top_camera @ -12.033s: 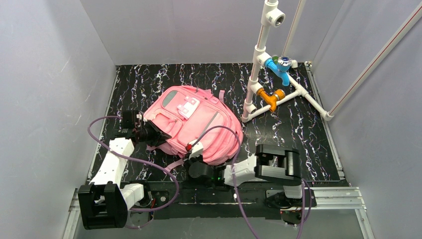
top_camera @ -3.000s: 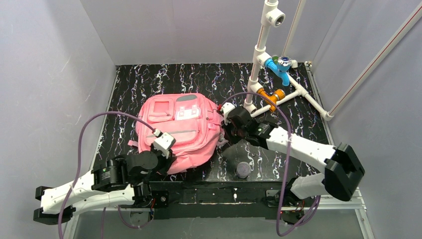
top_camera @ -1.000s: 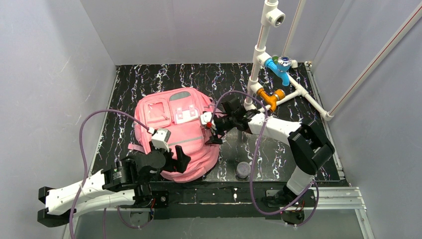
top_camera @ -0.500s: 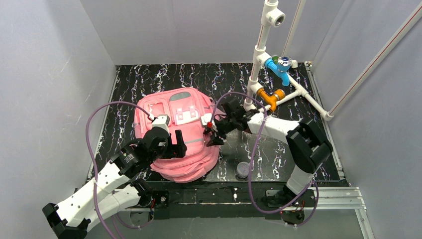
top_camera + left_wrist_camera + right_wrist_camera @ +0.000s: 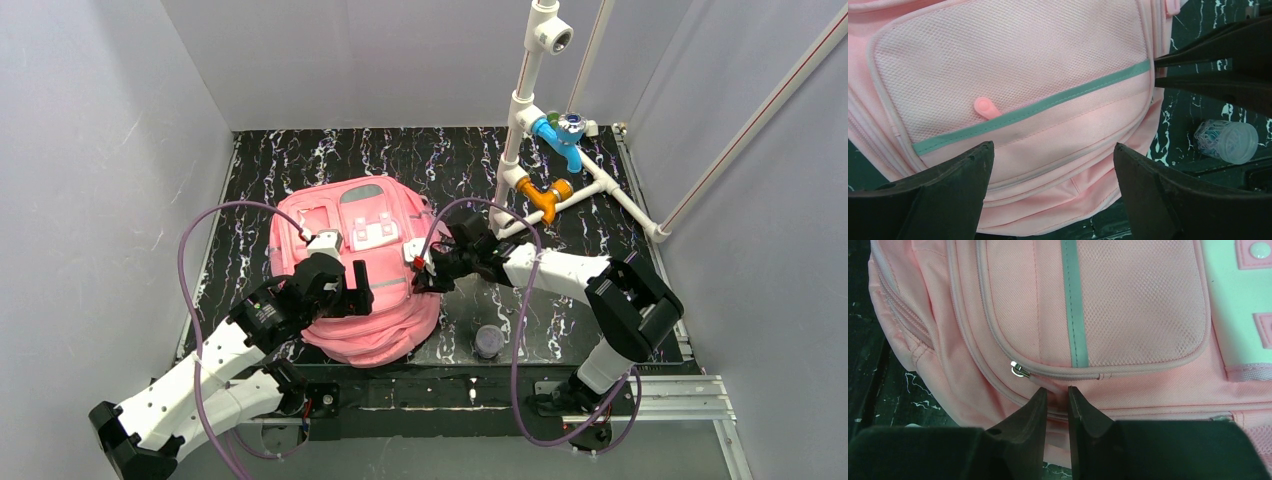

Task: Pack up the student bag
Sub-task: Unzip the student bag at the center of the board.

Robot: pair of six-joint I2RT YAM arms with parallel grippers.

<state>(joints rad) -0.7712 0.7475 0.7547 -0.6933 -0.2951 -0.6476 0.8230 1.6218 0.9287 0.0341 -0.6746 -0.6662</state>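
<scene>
The student bag (image 5: 390, 310) is a pink backpack lying front-up on the black marbled table. My right gripper (image 5: 418, 272) is at its right side. In the right wrist view the jaws (image 5: 1057, 390) stand nearly together, with the pink pull tab (image 5: 1051, 383) of the front pocket's zipper between them, just right of the metal slider (image 5: 1019, 370). My left gripper (image 5: 362, 290) hovers over the bag's lower front. It is wide open (image 5: 1053, 146) with only fabric below it, near a pink zipper pull (image 5: 985, 106) and a grey strip (image 5: 1048, 102).
A small clear jar (image 5: 487, 341) of paper clips (image 5: 1228, 141) stands on the table right of the bag. A white pipe frame (image 5: 515, 150) with a blue valve (image 5: 560, 135) and an orange valve (image 5: 543, 195) stands at the back right. Grey walls enclose the table.
The right jaws have opened slightly from shut and are now at the zipper pull. The left arm has lifted and reached forward over the bag's lower front.
</scene>
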